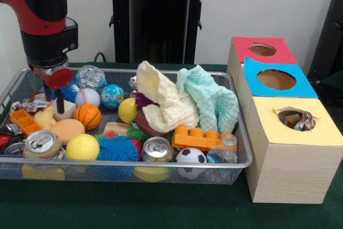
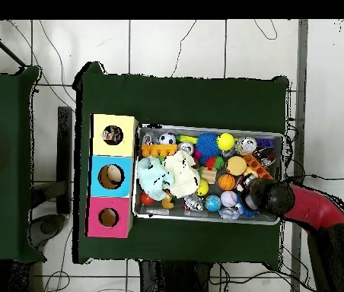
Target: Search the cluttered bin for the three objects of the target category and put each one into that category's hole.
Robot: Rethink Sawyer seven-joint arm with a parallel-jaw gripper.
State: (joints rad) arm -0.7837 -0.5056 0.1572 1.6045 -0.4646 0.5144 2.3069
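While the wire-mesh bin [image 1: 244, 156] sits on the green cloth crowded with toys, the nearest row behind its front rim holds two drink cans [image 1: 42, 144], a yellow ball [image 1: 82, 147], a blue spiky ball [image 1: 118, 148], a small soccer ball [image 1: 191, 156] and a clear plastic bottle [image 1: 225, 151]. Just behind these lie an orange toy brick [image 1: 195, 138], a small basketball [image 1: 87, 116] and a baseball [image 1: 87, 97], with a cream cloth [image 1: 163, 103] and a mint cloth [image 1: 211, 100] heaped together toward the box side. At the bin's left end in the front view, a crumpled white wrapper [image 1: 33, 102] with red and blue print lies by the wall, partly hidden behind other pieces. Beside the bin stands the yellow-topped box [image 1: 300, 132], and inside its ragged round hole [image 1: 296, 118] a bit of multicoloured wrapper shows. Beyond it are the blue-topped box [image 1: 278, 81] and the red-topped box [image 1: 262, 50]. The gripper [image 1: 60, 102] reaches down into the bin's far left corner, near the wrapper and baseball; it stands open, though I cannot tell how wide or whether it holds anything. Overhead, the red arm [image 2: 312, 209] comes in over that same end of the bin.
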